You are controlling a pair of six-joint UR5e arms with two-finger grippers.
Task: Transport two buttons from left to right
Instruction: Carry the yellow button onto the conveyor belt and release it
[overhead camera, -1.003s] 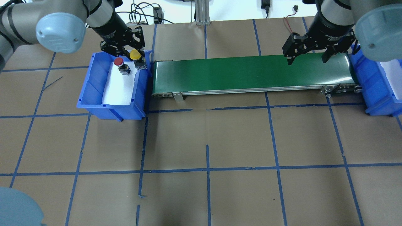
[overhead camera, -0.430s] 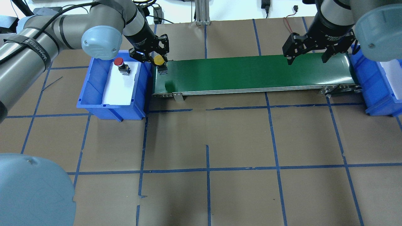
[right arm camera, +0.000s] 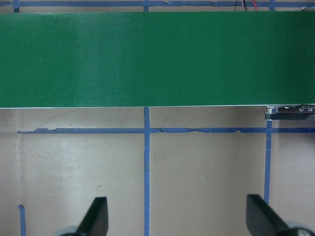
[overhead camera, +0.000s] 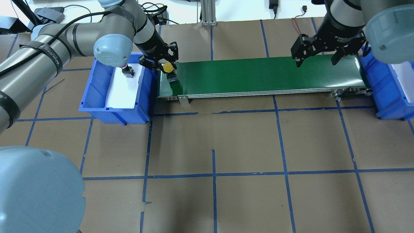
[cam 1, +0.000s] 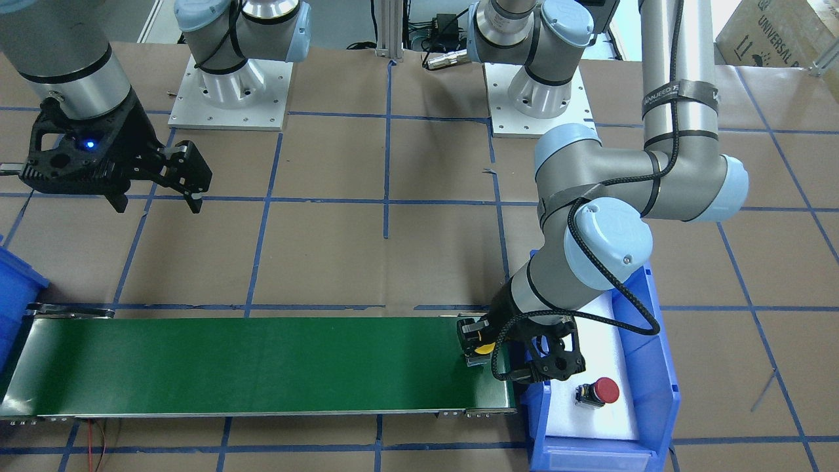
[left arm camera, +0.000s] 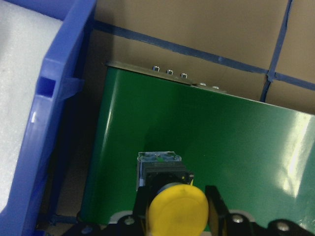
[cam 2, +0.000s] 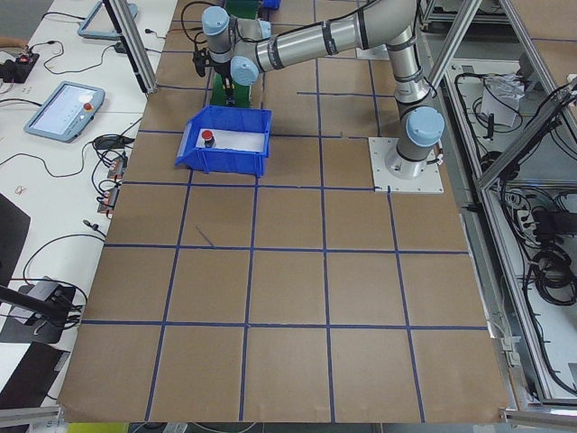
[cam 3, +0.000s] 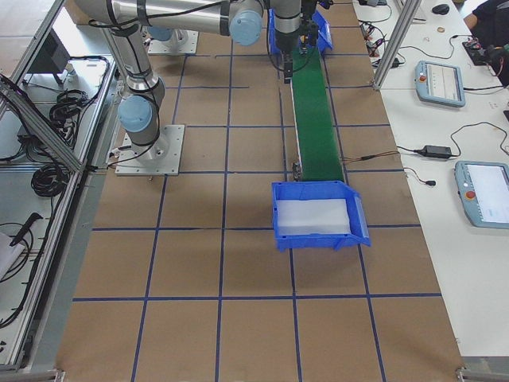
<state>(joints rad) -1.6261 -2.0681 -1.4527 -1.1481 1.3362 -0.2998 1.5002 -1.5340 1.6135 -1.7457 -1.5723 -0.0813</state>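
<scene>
Overhead exterior: left gripper (overhead camera: 167, 66) is clamping the yellow button (left arm camera: 177, 212) at the green belt's (overhead camera: 258, 76) end; red button (cam 1: 598, 392) is sitting beside it in the blue bin (overhead camera: 97, 94); right gripper (overhead camera: 316, 60) is hanging wide open.

The yellow button (overhead camera: 167, 67) now over belt (overhead camera: 258, 76)

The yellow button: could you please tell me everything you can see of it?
The yellow button has a round yellow mushroom cap on a black body with a pale, metal-looking foot. It stands upright, held between the fingers of the left pincer, over the end of the green conveyor belt next to the blue bin. Whether its foot touches the belt is unclear.
</scene>
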